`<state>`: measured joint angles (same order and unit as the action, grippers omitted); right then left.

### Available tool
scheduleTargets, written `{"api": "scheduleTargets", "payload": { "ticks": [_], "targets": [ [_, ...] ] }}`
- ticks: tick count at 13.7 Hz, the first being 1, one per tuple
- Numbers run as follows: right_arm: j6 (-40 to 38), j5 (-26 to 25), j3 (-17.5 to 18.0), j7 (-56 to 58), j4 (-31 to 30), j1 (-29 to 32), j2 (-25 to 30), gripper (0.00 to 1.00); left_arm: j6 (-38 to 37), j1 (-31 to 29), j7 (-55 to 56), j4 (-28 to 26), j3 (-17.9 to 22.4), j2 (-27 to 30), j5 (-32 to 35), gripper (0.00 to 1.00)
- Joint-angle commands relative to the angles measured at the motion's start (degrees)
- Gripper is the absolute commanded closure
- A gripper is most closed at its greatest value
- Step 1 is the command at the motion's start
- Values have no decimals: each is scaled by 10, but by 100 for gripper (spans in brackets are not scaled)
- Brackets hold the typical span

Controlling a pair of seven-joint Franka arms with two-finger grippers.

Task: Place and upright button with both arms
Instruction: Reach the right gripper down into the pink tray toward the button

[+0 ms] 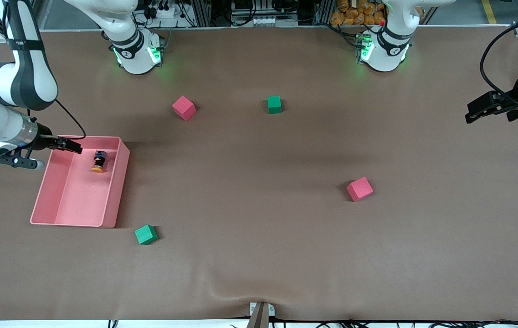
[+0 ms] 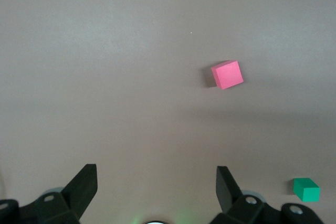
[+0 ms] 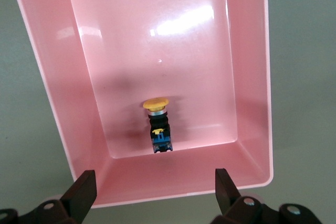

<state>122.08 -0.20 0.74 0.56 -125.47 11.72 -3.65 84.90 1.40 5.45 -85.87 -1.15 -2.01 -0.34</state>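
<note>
Presently the button [image 1: 99, 161] lies on its side in the pink tray [image 1: 65, 216], the right gripper [image 1: 73, 146] wide open over the tray's rim, while the left gripper [image 1: 473, 111] waits, also wide, above the table's end.

Dial read on the front view, centre at mid-table, 12 toward the arm bases

- Brown cloth-covered table [image 1: 259, 255]: broad bare ground at the centre and from 5 to 7 o'clock
- Shallow pink plastic tray [image 1: 120, 191], 9 o'clock: four raised walls, open from above only
- Orange-capped push-button [image 1: 99, 162]: on its side in the tray, body end just beside the 12 o'clock wall; bare tray floor toward 6
- Right gripper [image 1: 73, 146]: over the tray's 12 o'clock rim, fingers spread
- Pink foam cube [image 1: 184, 108], 11 o'clock
- Green foam cube [image 1: 274, 104], 12 o'clock
- Second pink foam cube [image 1: 360, 189], 3 o'clock
- Second green foam cube [image 1: 146, 234], 8 o'clock, near the tray's corner
- Left gripper [image 1: 473, 114]: between 2 and 3 o'clock, fingers apart over bare cloth
</note>
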Motion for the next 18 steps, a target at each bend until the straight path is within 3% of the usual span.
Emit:
{"api": "scheduleTargets", "payload": {
  "ticks": [1,4,11,18],
  "targets": [
    [42,-10,8,21,-18,10,-8,0,-5,-2,-3,7,-3,-2,8,0],
    [114,-12,8,24,-65,9,-14,0,-5,-2,-3,8,-3,-2,8,0],
    [223,-18,8,24,-100,8,-101,0,-5,-2,-4,8,-3,-2,8,0],
    [251,-18,8,69,-110,16,-129,0,-5,-1,-3,10,-6,-2,8,0]
  ]
}}
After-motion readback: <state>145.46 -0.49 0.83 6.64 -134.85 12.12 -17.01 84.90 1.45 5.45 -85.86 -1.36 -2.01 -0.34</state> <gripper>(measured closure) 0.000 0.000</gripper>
